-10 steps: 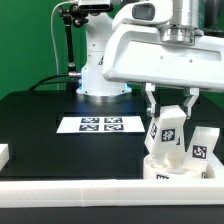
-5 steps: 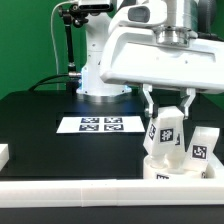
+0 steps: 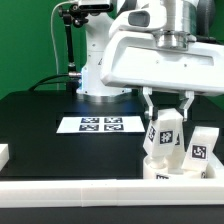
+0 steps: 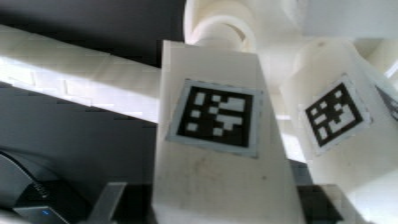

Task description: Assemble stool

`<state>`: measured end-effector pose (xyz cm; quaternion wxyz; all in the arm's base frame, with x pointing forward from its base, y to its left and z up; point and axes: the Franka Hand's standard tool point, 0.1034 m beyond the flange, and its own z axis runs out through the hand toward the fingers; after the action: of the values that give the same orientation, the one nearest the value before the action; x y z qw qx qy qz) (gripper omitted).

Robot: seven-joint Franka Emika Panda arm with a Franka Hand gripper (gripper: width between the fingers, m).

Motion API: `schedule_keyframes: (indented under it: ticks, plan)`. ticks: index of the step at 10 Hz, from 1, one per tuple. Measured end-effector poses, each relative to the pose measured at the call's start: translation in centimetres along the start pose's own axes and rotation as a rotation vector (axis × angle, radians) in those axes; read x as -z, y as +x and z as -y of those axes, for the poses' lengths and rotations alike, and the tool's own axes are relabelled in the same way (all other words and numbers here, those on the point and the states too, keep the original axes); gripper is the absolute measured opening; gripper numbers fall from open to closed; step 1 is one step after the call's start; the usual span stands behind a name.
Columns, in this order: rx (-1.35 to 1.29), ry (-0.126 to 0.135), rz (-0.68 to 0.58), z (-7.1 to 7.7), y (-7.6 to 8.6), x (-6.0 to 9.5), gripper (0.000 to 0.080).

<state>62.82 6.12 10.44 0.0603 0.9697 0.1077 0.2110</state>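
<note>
My gripper (image 3: 167, 126) is shut on a white stool leg (image 3: 166, 133), held upright by its tagged upper part, with a finger on either side. The leg's lower end meets the round white seat disc (image 3: 163, 169) at the exterior view's lower right. A second tagged leg (image 3: 199, 150) stands upright on the disc just to the right. In the wrist view the held leg (image 4: 217, 120) fills the middle between my fingers (image 4: 111, 200), and the second leg (image 4: 338, 105) stands close beside it. The join between the held leg and the disc is visible in the exterior view.
The marker board (image 3: 98, 124) lies flat mid-table, left of the stool parts. A long white border rail (image 3: 70, 190) runs along the front edge and shows again in the wrist view (image 4: 71, 65). A small white block (image 3: 4, 155) sits at the left edge. The arm's base (image 3: 100, 70) stands behind.
The hand above the leg has shifted very slightly. The held leg has shifted slightly down with the hand; the second leg and the seat disc stay where they were.
</note>
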Motion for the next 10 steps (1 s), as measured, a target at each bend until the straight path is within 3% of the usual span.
schedule_keyframes:
  ticks: [7,9,10]
  plan:
    - [0.02,-0.005,-0.039,0.6,-0.3,-1.2,0.0327]
    - [0.019,-0.005,-0.034,0.6,-0.4,-1.3,0.0563]
    - [0.019,-0.005,-0.034,0.6,-0.4,-1.3,0.0563]
